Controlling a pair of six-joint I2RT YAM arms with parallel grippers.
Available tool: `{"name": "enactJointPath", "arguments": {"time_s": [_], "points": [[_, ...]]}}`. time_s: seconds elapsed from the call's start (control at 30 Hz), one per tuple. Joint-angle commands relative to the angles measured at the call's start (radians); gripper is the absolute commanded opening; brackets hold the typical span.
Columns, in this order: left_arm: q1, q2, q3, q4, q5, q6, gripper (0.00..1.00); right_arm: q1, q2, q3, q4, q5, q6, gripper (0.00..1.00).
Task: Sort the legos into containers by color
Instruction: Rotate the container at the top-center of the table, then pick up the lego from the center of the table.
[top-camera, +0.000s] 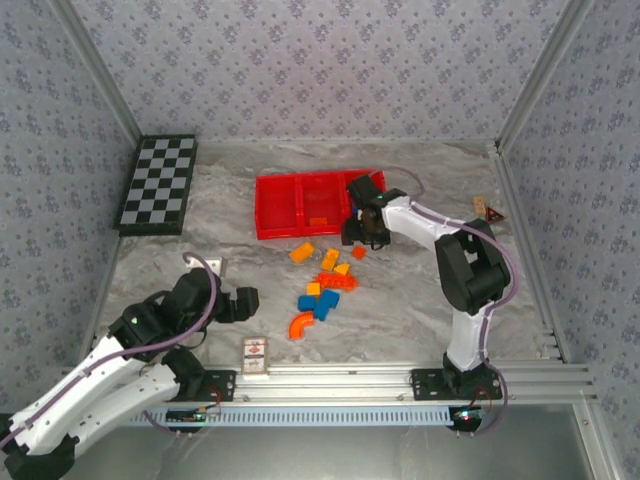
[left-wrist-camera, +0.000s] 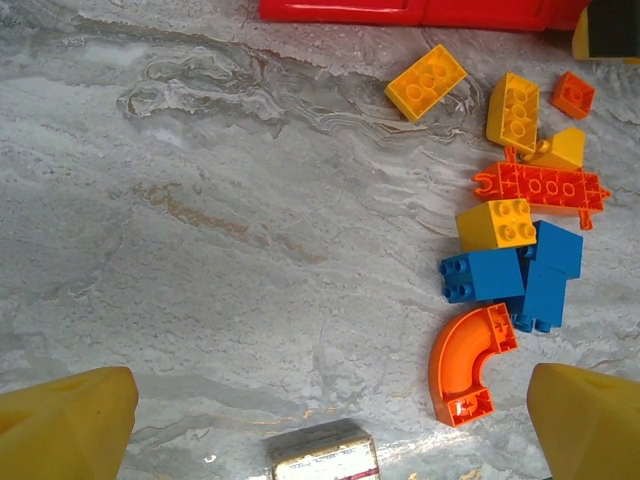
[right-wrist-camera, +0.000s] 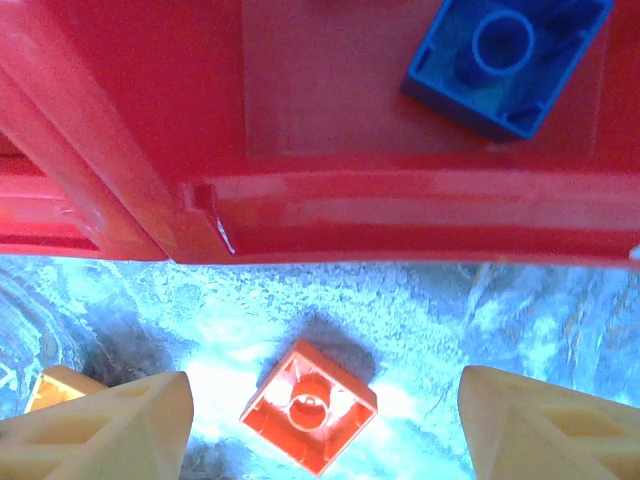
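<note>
The right gripper hangs open over a red-orange brick by the red tray, the left gripper open above a card, print illegible.

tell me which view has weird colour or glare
right wrist: blue cast on the grey marble tabletop, glare around the small red-orange square brick, dark shadow beside it; left wrist: natural colour, blue plastic bricks sharp; top external: even, soft light.
</note>
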Motion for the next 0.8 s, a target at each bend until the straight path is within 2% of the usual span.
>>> {"name": "enactJointPath", "arguments": {"time_s": [0.0, 0.13, 0.47, 0.77], "points": [[-0.007, 0.005, 0.03, -0.009, -0.016, 0.003, 1.0, 0.024, 0.046, 0.04, -0.162, 0.121, 0.196, 0.73], [-0.008, 0.002, 0.03, -0.009, -0.016, 0.003, 1.0, 0.072, 0.015, -0.047, -0.042, 0.122, 0.366, 0.74], [-0.01, -0.017, 0.023, -0.001, -0.007, 0.004, 1.0, 0.11, 0.031, -0.022, -0.057, 0.257, 0.593, 0.71], [-0.012, -0.016, 0.023, 0.001, -0.004, 0.004, 1.0, 0.091, 0.068, -0.039, 0.008, 0.226, 0.633, 0.66]]}}
